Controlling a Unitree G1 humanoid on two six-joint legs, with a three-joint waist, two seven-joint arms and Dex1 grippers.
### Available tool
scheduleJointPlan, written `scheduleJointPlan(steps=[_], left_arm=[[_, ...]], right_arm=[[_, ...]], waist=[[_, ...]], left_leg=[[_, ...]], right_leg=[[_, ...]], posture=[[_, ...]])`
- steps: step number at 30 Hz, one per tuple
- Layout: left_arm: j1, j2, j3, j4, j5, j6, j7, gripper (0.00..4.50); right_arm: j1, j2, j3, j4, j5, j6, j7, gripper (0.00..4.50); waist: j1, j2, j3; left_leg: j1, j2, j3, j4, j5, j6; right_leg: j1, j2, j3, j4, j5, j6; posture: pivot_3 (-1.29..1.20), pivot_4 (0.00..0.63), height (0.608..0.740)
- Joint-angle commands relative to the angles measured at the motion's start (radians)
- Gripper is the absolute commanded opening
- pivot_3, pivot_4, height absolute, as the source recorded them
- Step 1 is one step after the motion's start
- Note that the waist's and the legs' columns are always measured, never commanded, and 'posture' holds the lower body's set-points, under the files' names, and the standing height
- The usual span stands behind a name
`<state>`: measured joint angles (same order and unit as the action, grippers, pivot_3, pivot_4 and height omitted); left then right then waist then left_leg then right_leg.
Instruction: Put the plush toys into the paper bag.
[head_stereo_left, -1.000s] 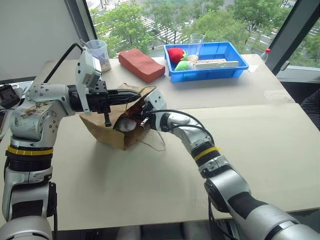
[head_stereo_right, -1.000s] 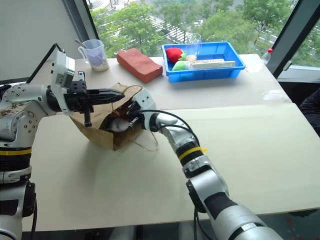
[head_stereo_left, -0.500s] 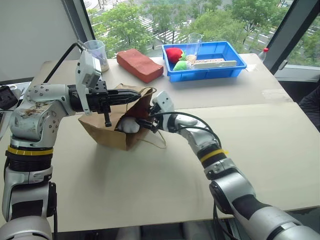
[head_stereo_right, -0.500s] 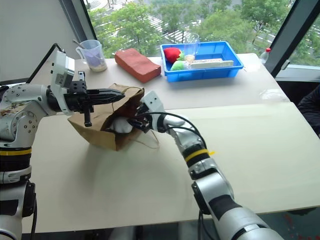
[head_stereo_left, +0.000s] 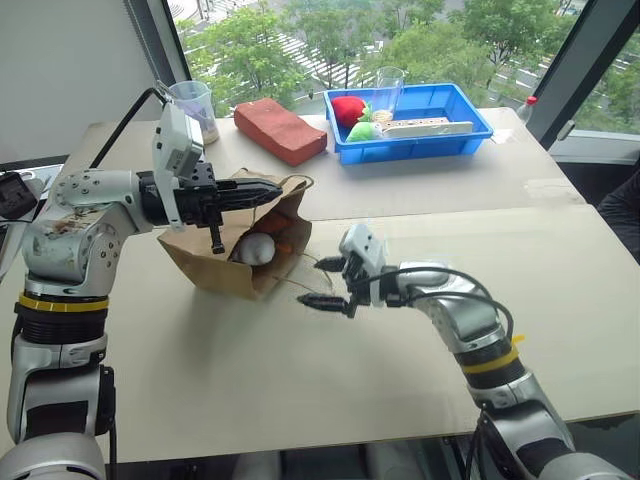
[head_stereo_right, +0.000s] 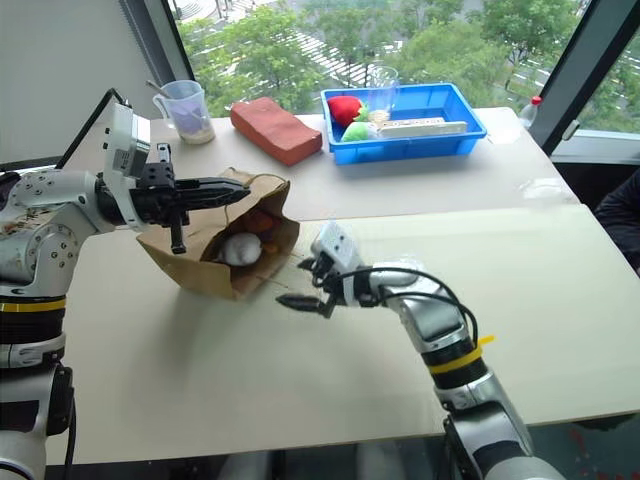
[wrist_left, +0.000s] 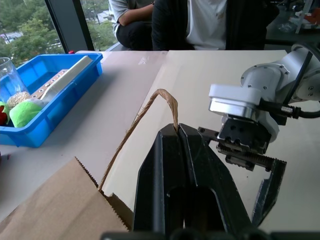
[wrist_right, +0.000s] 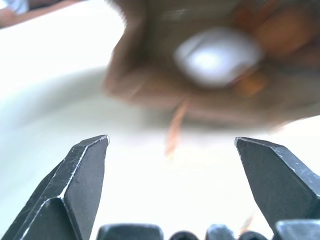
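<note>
Bag (head_stereo_left: 225, 270): light, floppy kraft paper; left pincer (wrist_left: 176, 131) clamped on cord handle (wrist_left: 145, 112), best hold. White toy (head_stereo_left: 255, 249): soft, squashable, inside. Right pincer (head_stereo_left: 332, 283): apart, empty.

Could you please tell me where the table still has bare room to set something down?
The table is bare to the right of the right gripper, and along the near edge below the paper bag. It is crowded at the far side: measuring cup, brick-shaped block, and blue tray.
</note>
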<state>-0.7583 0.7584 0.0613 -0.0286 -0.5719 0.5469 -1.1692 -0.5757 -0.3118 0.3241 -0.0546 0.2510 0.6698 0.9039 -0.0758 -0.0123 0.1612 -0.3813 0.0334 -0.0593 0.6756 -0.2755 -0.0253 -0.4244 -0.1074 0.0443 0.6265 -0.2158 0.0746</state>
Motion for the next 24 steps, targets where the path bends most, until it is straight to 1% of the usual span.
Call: scheduleJointPlan(steps=[1,3,5,11,16,17,22,24], left_arm=[[-0.018,0.002,0.013,-0.015,0.002,-0.016,0.002,0.0],[-0.017,0.001,0.012,-0.016,0.003,-0.016,0.004,0.0],[-0.016,0.0,0.012,-0.019,0.004,-0.014,0.006,0.0],[-0.012,0.002,0.018,-0.024,0.007,-0.012,0.014,0.0],[-0.035,-0.007,0.014,0.006,0.023,-0.031,0.013,0.0],[-0.049,-0.02,0.013,0.026,0.03,-0.046,0.02,0.0],[-0.152,-0.104,-0.01,0.157,0.083,-0.133,0.046,0.0],[-0.223,-0.152,-0.021,0.253,0.116,-0.192,0.056,0.0]], right_arm=[[-0.021,0.012,0.039,0.023,-0.037,-0.023,-0.018,4.47],[-0.03,0.024,0.047,0.063,-0.057,-0.044,-0.036,4.47],[-0.035,0.026,0.052,0.086,-0.067,-0.074,-0.032,3.95],[-0.034,0.017,0.02,0.065,-0.064,-0.099,-0.034,1.96],[-0.028,0.01,-0.094,-0.036,0.008,-0.05,-0.067,0.16],[-0.028,0.018,-0.128,-0.059,0.034,-0.037,-0.079,0.01],[-0.05,0.034,-0.242,-0.157,0.115,0.006,-0.143,0.01],[-0.075,0.026,-0.285,-0.209,0.15,0.025,-0.169,0.01]], waist=[[0.004,0.0,0.0],[0.006,0.0,0.0],[0.012,0.0,0.0],[0.011,0.0,0.0],[0.013,0.0,0.0],[0.015,0.0,0.0],[0.028,0.0,0.0],[0.031,0.0,0.0]], left_leg=[[0.0,0.0,0.0,0.0,0.0,0.0],[0.0,0.0,0.0,0.001,0.0,0.0],[0.0,0.0,0.0,0.001,0.0,0.0],[0.0,0.0,0.0,0.0,0.0,0.0],[0.0,0.0,0.0,0.001,0.0,0.0],[0.0,0.0,0.0,0.001,0.0,0.0],[0.0,0.0,0.0,0.001,0.0,0.0],[0.0,0.0,0.0,0.001,0.0,0.0]], right_leg=[[0.0,0.0,0.0,0.0,0.0,0.0],[0.0,0.0,0.0,0.0,0.0,0.0],[0.0,0.0,0.0,0.0,0.0,0.0],[0.0,0.0,0.0,-0.001,0.0,0.0],[0.0,0.0,0.0,-0.001,0.0,0.0],[0.0,0.0,0.0,0.0,0.0,0.0],[0.001,0.0,-0.001,-0.001,0.0,0.0],[0.001,0.0,-0.001,-0.001,0.0,0.0]], posture=[[0.0,0.15,0.74],[0.0,0.15,0.74],[0.0,0.15,0.74],[0.0,0.15,0.74],[0.0,0.15,0.74],[0.0,0.15,0.74],[0.0,0.15,0.74],[0.0,0.15,0.74]])
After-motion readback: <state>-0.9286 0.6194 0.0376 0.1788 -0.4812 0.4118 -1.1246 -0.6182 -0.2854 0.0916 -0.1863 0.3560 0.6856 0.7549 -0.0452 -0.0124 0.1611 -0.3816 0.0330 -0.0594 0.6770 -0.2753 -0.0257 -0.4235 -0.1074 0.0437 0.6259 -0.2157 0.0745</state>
